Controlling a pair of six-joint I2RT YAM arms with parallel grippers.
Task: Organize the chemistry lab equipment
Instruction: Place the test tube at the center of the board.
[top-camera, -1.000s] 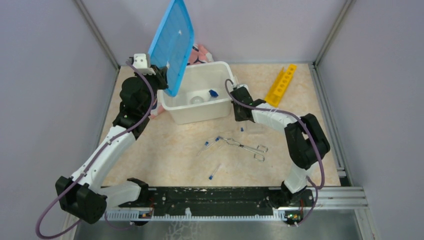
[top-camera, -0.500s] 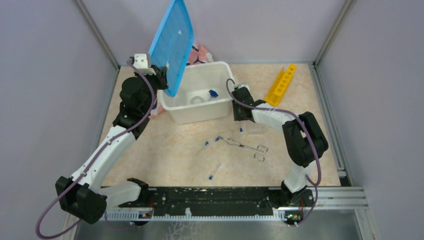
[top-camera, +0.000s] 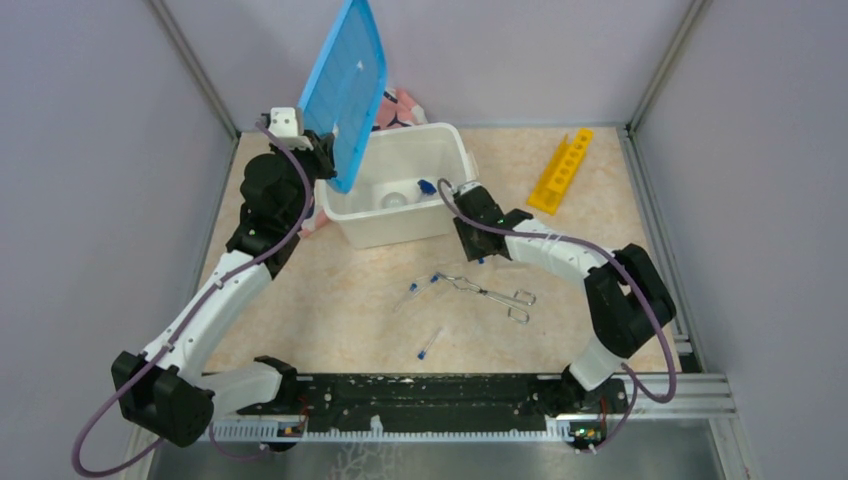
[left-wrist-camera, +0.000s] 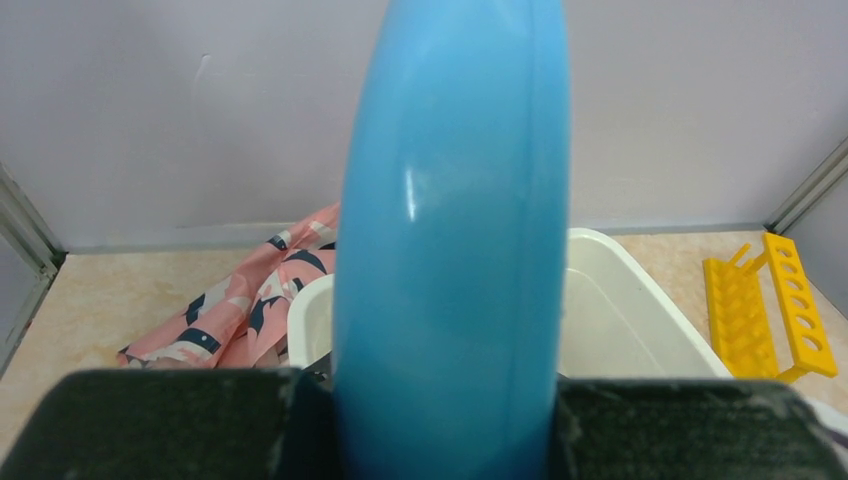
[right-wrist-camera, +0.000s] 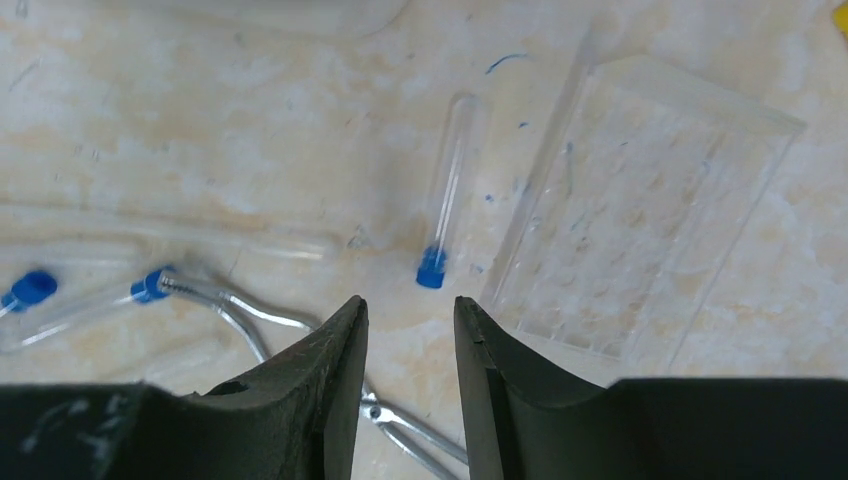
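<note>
My left gripper (top-camera: 322, 150) is shut on the lower edge of the blue lid (top-camera: 345, 85), holding it upright over the left end of the white bin (top-camera: 445, 215). In the bin lie a small whitish ball (top-camera: 393, 199) and a blue object (top-camera: 427, 186). My right gripper (right-wrist-camera: 410, 305) hangs open and empty just in front of the bin's right corner. A clear tube (right-wrist-camera: 445, 195) lies just beyond its tips, cap toward them. The silver tongs (top-camera: 492, 294) and several more tubes (top-camera: 415, 290) (top-camera: 430, 343) lie on the table. At the back right is the yellow rack (top-camera: 562, 168).
A clear plastic tray (right-wrist-camera: 640, 250) lies flat to the right of the tube under my right gripper. The pink patterned cloth (left-wrist-camera: 250, 300) is bunched behind and left of the bin. Metal frame posts and grey walls close in the table.
My right gripper's jaws have spread apart. That wrist has shifted left and toward the front of the bin, while its elbow swung right. The left arm and lid have not moved.
</note>
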